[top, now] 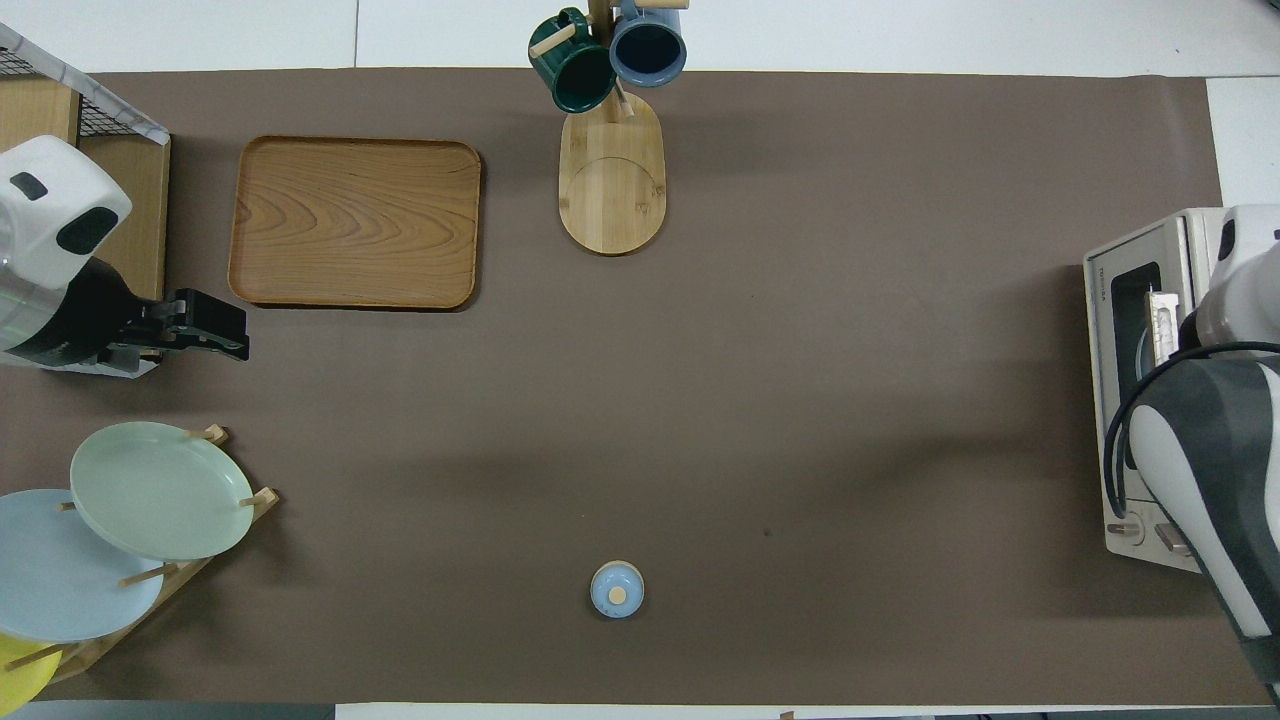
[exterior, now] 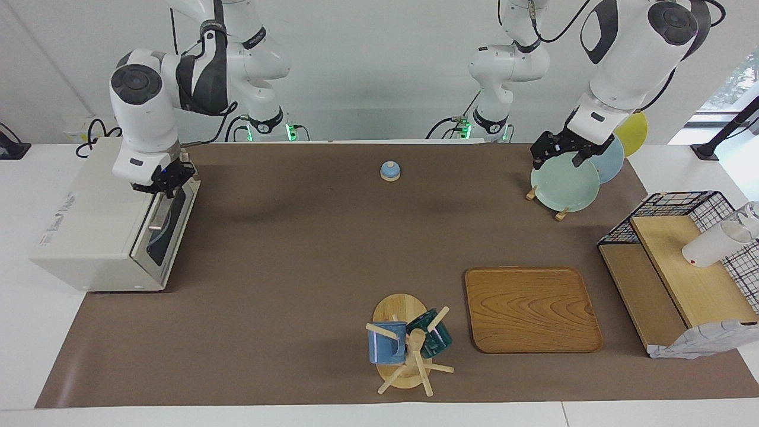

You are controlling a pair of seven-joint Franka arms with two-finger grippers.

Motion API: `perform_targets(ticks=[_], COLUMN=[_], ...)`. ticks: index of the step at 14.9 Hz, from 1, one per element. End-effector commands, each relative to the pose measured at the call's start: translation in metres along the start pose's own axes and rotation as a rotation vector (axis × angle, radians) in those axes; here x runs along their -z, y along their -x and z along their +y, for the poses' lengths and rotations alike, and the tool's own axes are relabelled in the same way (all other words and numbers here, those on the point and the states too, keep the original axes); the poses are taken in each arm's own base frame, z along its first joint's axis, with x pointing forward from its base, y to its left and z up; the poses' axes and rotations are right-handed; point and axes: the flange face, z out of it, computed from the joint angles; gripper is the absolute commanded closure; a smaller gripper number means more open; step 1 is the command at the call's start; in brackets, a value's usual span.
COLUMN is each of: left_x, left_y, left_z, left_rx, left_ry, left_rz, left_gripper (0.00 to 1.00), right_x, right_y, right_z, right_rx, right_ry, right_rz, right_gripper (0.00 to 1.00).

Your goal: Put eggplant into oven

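The cream-white oven (exterior: 89, 231) stands at the right arm's end of the table, its dark glass door (exterior: 166, 231) upright and facing the middle of the table. It also shows in the overhead view (top: 1120, 400). My right gripper (exterior: 165, 188) is at the door's top edge, by the metal bar handle (exterior: 156, 214); the hand hides its fingers. My left gripper (exterior: 560, 157) hangs open and empty over the plate rack. It also shows in the overhead view (top: 222, 330). The eggplant is out of view in both views.
A rack with a green plate (exterior: 564, 185), a blue plate and a yellow plate stands at the left arm's end. A wooden tray (exterior: 531, 308), a mug tree (exterior: 409, 344), a small blue knob (exterior: 389, 171) and a wire basket with wooden shelves (exterior: 682, 267) are also on the table.
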Motion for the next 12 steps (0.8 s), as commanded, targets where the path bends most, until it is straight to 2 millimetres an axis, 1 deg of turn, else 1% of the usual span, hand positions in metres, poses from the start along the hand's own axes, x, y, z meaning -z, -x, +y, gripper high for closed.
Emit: perform_targets(ticks=[1,2,3,4,5,6,7,8,9,10,12], left_x=[0.002,0.002,0.002,0.001,0.002,0.002,0.001,0.001,0.001,0.002,0.001], left_y=[0.001,0.001,0.001,0.001,0.001,0.001,0.001,0.001,0.001,0.001,0.001], left_z=[-0.003,-0.003,-0.003,-0.003,-0.003,-0.003,-0.003,-0.003,-0.003,-0.003,-0.003], left_rx=[0.003,0.003,0.003,0.003,0.003,0.002,0.003,0.003,0.003,0.003,0.003], left_ry=[0.005,0.005,0.005,0.005,0.005,0.005,0.005,0.005,0.005,0.006,0.005], left_rz=[-0.013,-0.013,-0.013,-0.014,-0.013,-0.013,-0.014,-0.014,-0.014,-0.011,-0.014], left_gripper=[0.0,0.0,0.0,0.0,0.0,0.0,0.0,0.0,0.0,0.0,0.0], right_x=[0.044,0.052,0.066,0.077,0.082,0.083,0.083,0.083,0.085,0.084,0.085], right_y=[0.01,0.0,-0.008,-0.015,-0.019,-0.023,-0.024,-0.025,-0.026,-0.032,-0.038], right_z=[0.0,-0.002,-0.006,-0.008,-0.011,-0.016,-0.017,-0.018,-0.019,-0.02,-0.017], right_rx=[-0.026,-0.058,-0.097,-0.145,-0.167,-0.161,-0.163,-0.161,-0.165,-0.171,-0.206], right_ry=[-0.126,-0.193,-0.237,-0.25,-0.248,-0.249,-0.249,-0.25,-0.25,-0.251,-0.261], right_rz=[0.058,0.092,0.112,0.115,0.118,0.125,0.124,0.124,0.12,0.116,0.091], right_gripper=[0.98,0.97,0.96,0.94,0.91,0.85,0.84,0.68,0.1,0.0,0.0])
